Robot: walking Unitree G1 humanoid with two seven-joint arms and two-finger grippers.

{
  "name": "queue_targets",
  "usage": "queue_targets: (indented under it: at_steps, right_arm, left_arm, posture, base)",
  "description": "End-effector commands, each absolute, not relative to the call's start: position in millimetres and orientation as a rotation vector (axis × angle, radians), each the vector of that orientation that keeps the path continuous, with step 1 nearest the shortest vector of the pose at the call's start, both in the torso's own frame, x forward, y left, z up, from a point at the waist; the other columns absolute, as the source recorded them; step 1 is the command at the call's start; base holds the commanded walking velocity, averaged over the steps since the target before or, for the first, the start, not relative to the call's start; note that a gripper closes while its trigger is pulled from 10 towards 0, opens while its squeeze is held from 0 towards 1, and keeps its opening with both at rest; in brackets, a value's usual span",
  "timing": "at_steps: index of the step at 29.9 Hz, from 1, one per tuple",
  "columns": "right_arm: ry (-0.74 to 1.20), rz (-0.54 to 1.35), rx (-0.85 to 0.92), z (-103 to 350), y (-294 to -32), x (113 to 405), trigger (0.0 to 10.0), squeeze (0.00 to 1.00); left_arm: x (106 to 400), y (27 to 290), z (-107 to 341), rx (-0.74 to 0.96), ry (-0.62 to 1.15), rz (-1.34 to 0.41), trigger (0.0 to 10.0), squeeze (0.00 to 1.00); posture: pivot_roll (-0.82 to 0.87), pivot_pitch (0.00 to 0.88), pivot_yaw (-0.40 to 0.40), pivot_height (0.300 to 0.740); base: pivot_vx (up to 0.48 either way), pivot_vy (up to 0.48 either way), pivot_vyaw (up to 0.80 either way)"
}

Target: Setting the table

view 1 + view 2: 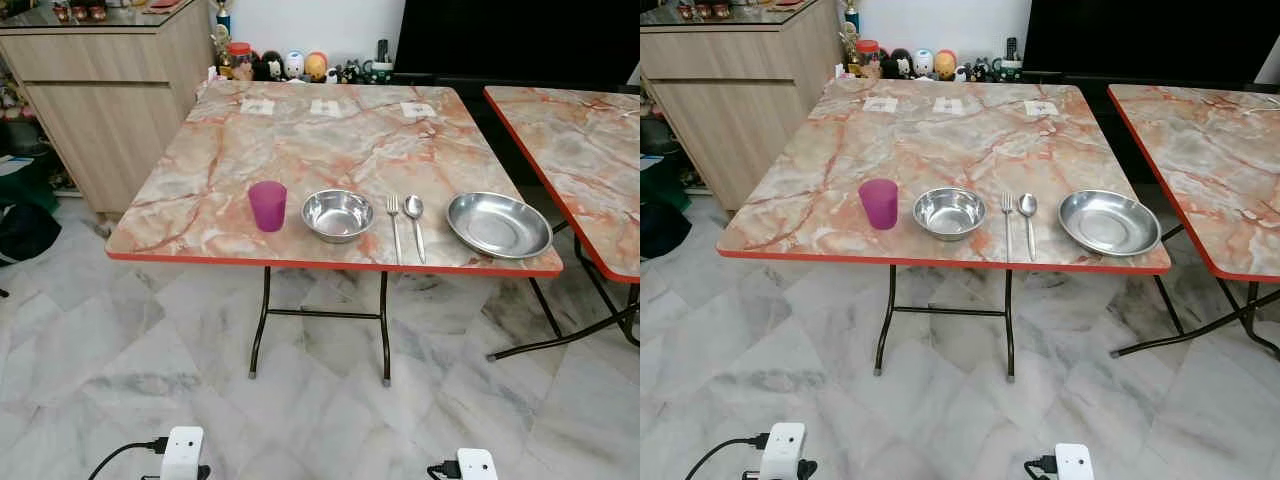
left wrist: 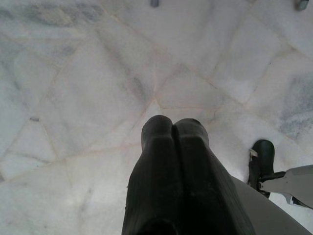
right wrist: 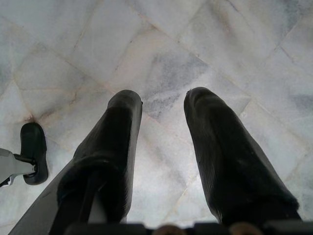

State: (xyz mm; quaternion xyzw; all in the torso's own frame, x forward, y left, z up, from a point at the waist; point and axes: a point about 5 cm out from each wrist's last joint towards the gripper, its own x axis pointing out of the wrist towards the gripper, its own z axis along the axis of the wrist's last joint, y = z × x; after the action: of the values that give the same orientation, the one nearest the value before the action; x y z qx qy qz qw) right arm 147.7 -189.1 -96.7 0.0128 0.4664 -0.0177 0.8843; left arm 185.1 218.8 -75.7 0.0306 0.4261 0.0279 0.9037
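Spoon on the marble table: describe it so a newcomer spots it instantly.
On the marble folding table, five items line the near edge. The spoon lies between the steel bowl and the steel plate, beside the fork; its rounded head, not tines, distinguishes it.

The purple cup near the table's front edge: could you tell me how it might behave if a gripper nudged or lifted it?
The purple cup looks like thin plastic, so probably light. Standing upright and taller than wide, it may tip or slide on the smooth table if pushed high.
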Motion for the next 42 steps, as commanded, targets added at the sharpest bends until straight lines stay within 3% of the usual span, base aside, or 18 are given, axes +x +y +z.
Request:
queue_targets:
  at_steps: [1, 42]
  right_arm:
    - [0.879, -0.141, 0.164, -70.8, -182.7, 210.7, 10.0, 0.0]
    - [0.876, -0.153, 0.19, -70.4, -180.2, 211.9, 10.0, 0.0]
  left_arm:
    - [220.0, 227.1, -55.5, 0.173, 0.853, -0.044, 10.0, 0.0]
    - [222.2, 225.5, -54.1, 0.17, 0.841, -0.068, 10.0, 0.0]
  posture:
    - [0.08, 0.0, 0.04, 0.74]
    - [0.08, 0.0, 0.043, 0.74]
  base:
    - [0.0, 0.0, 0.0]
    - [0.0, 0.0, 0.0]
